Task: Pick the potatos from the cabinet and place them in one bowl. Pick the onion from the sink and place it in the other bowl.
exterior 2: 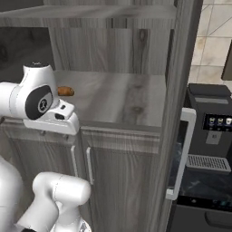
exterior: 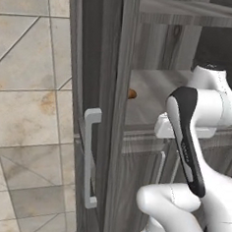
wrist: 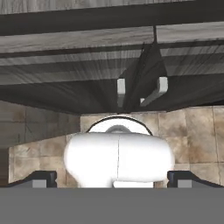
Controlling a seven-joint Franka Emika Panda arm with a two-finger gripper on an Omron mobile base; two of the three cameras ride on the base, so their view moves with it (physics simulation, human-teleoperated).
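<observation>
The potato-picking step is judged to be in hand, at its very start. One orange-brown potato point(exterior 2: 65, 91) is seen lying on the open shelf of the cabinet point(exterior 2: 118, 97), near the shelf's left side and just behind the arm's wrist; a second potato cannot be made out. The gripper point(wrist: 112, 178) is held fully open with nothing between its fingers point(wrist: 43, 178), and it is pointed downward at the two lower door handles point(wrist: 121, 86) and the tiled floor. The hand would next have to be raised and turned toward the shelf.
</observation>
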